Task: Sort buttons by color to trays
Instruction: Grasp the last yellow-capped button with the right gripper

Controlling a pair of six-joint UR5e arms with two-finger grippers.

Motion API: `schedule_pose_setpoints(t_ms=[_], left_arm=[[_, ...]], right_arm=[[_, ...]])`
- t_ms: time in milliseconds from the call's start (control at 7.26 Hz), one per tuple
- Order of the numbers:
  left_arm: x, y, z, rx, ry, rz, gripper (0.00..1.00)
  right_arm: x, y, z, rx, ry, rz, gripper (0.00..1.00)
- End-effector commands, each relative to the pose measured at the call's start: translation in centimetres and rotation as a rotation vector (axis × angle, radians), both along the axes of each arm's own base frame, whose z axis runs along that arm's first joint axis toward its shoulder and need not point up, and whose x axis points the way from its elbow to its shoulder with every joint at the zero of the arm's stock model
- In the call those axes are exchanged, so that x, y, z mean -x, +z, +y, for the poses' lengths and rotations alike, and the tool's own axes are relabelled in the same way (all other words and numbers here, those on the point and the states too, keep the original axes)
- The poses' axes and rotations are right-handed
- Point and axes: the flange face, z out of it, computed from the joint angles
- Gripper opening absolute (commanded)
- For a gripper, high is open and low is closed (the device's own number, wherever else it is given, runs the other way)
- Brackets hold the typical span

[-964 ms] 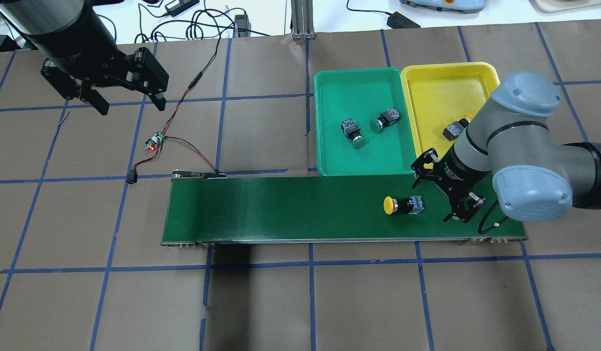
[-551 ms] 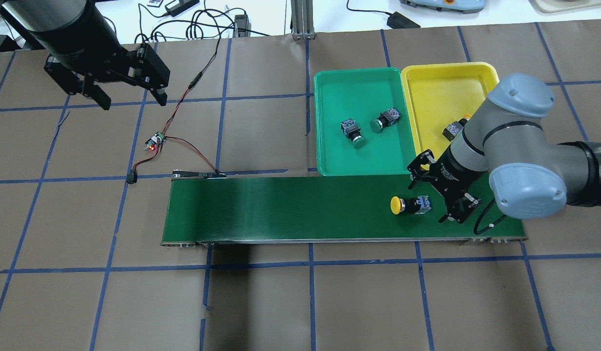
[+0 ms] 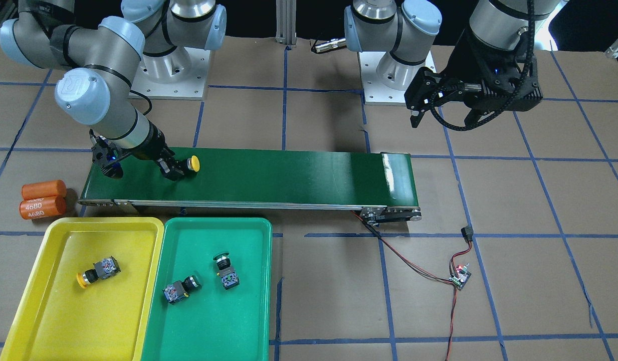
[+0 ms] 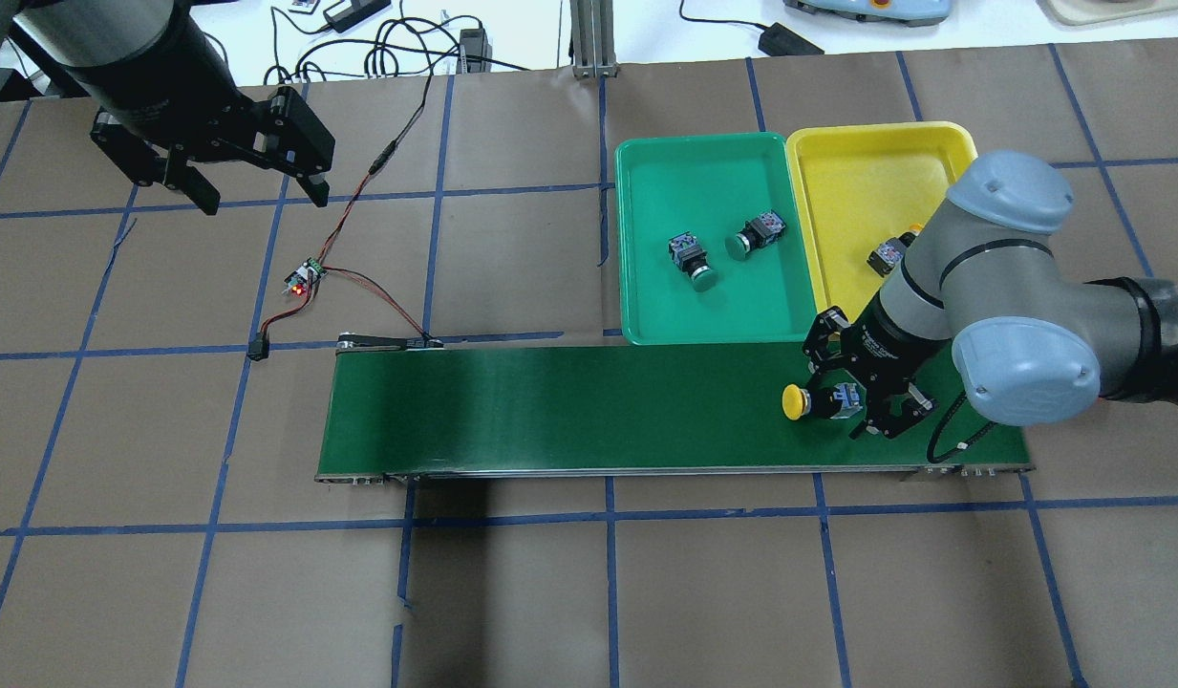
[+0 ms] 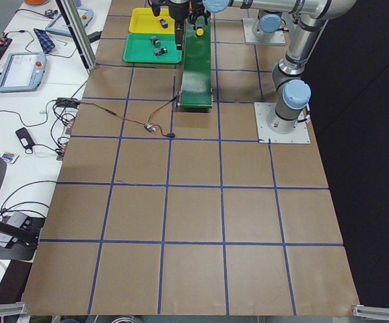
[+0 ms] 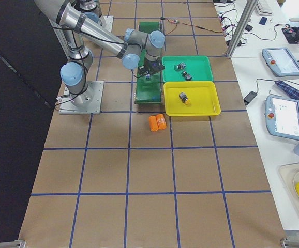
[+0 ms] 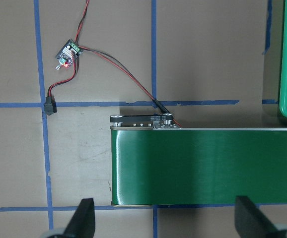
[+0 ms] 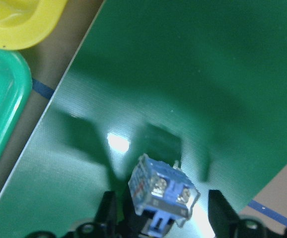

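At the right end of the conveyor belt [image 4: 569, 406] in the overhead view, one yellow-capped button [image 4: 806, 401] lies on its side, cap toward the frame's left. The right tool [image 4: 839, 401] straddles this button's blocky body with its fingers [image 8: 217, 215] spread. The wrist view shows a strip of belt between each finger and the body, so no contact is visible.

Just above the belt's right portion stand the green tray [image 4: 703, 182] and the yellow tray [image 4: 866, 172], side by side with rims meeting. Near the green tray's centre lie a first green-capped button [image 4: 694, 260] and, up and to the right of it, a second green-capped button [image 4: 753, 236], apart from each other. The yellow tray holds a second yellow-capped button [image 3: 97, 271], partly hidden by the right arm in the overhead view.

Upper left of the overhead frame, the left tool [image 4: 259, 196] hangs over the desk [image 4: 550, 592], fingers wide apart and gripping nothing, well apart from the belt. Below it lies a small circuit board [image 4: 302, 277] with a red light, wired to the belt's left end. Two orange cylinders [image 3: 43, 199] lie at the left of the front-facing frame, just beside the belt's end.
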Motion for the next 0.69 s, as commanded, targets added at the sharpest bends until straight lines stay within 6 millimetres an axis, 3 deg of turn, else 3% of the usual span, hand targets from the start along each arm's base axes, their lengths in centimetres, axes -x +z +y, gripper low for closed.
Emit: schedule_pose_setpoints(t_ms=[0,138,413,551], left_arm=[[-0.1,-0.2,-0.2,0.003,0.001,0.0,1.0],[0.0,0.5,0.5,0.014,0.0,-0.001,1.0],[0.0,-0.2,0.2,0.005,0.0,0.0,1.0],[0.0,-0.2,0.3,0.003,0.0,0.0,1.0]], right_arm=[[0.1,0.1,-0.5,0.011,0.008,0.002,0.0],[0.6,1.3,-1.2,0.038,0.008,0.022,0.0],[3.0,5.8,-4.8,0.12,0.073,0.126,0.0],[4.0,7.0,-6.8,0.152,0.105,0.121,0.0]])
